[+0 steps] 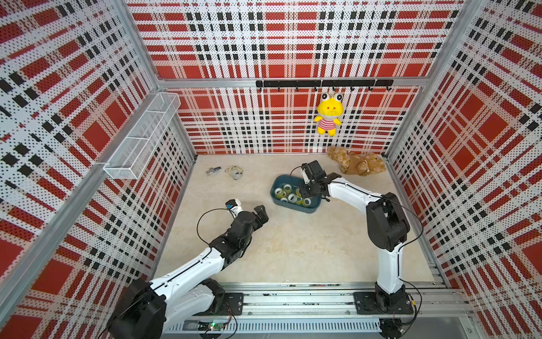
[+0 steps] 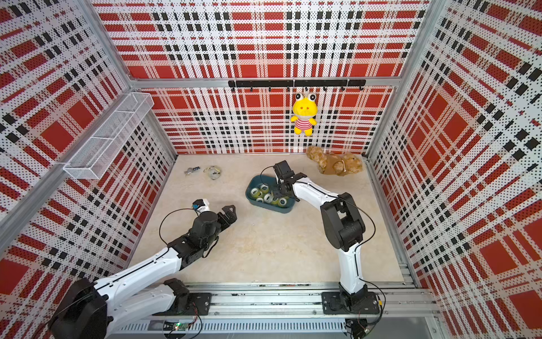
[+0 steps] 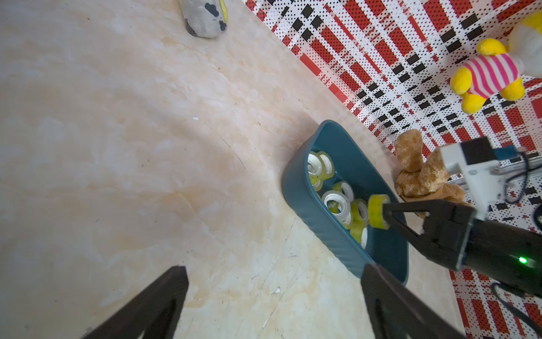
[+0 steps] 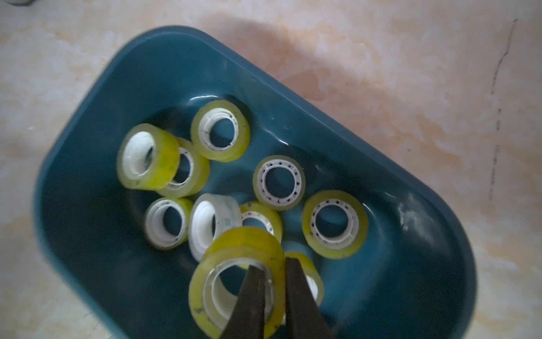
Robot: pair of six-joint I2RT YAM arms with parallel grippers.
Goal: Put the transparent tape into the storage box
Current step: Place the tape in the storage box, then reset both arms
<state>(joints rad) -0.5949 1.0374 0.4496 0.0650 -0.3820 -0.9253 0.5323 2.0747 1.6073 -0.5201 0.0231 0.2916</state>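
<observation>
The right gripper (image 4: 274, 293) is pinched almost closed on the wall of a yellowish transparent tape roll (image 4: 243, 240), one finger through the core and one outside. It holds the roll over the inside of the teal storage box (image 4: 410, 176), above several other tape rolls (image 4: 334, 224) on the box floor. The left gripper (image 3: 272, 278) is spread wide and empty over the table (image 3: 117, 146) beside the box, and a brown teddy bear (image 1: 357, 164) lies beyond it.

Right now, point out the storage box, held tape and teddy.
storage box (image 4: 146, 73): right wrist view, inner wall.
held tape (image 4: 240, 243): right wrist view, outer band.
teddy (image 1: 356, 165): in a top view, body.
</observation>
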